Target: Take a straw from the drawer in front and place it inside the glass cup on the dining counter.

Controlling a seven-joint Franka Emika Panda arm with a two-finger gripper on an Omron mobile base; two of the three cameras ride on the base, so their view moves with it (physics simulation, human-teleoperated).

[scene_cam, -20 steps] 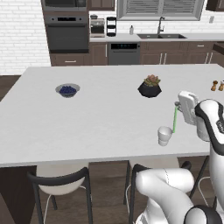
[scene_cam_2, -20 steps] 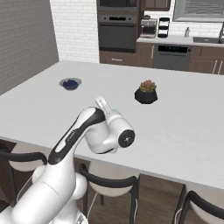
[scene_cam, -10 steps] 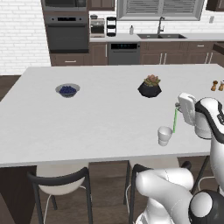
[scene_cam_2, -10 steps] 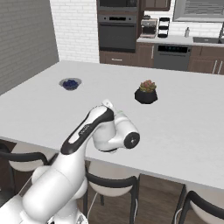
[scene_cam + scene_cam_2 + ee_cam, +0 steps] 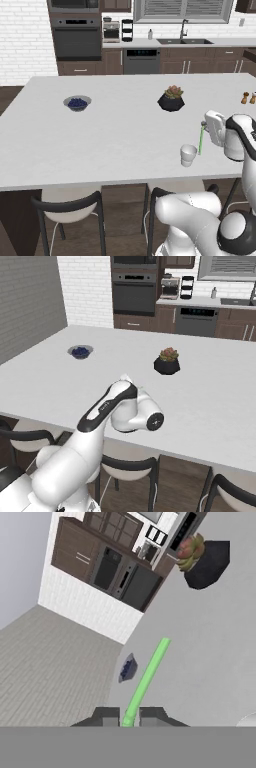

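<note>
My gripper (image 5: 204,125) is shut on the top of the thin green straw (image 5: 201,141), which hangs upright over the white dining counter (image 5: 115,130). The small whitish glass cup (image 5: 188,154) stands near the counter's front edge, just left of the straw and apart from it. In the hand view the straw (image 5: 148,678) runs away from between the two fingertips (image 5: 106,716) of the gripper (image 5: 128,718), and the cup's rim (image 5: 248,721) peeks in at the lower right. The drawer is out of view.
A black plant pot (image 5: 171,101) stands behind the cup, and a grey bowl with blue contents (image 5: 77,103) sits far left. Two small shakers (image 5: 248,97) are at the counter's right edge. Dark chairs (image 5: 70,207) line the near side. My own arm (image 5: 120,411) covers the near counter in the right base view.
The arm has shifted slightly to the right and the hand with the straw sits a little lower. The grip on the straw is unchanged, and the cup has not moved.
</note>
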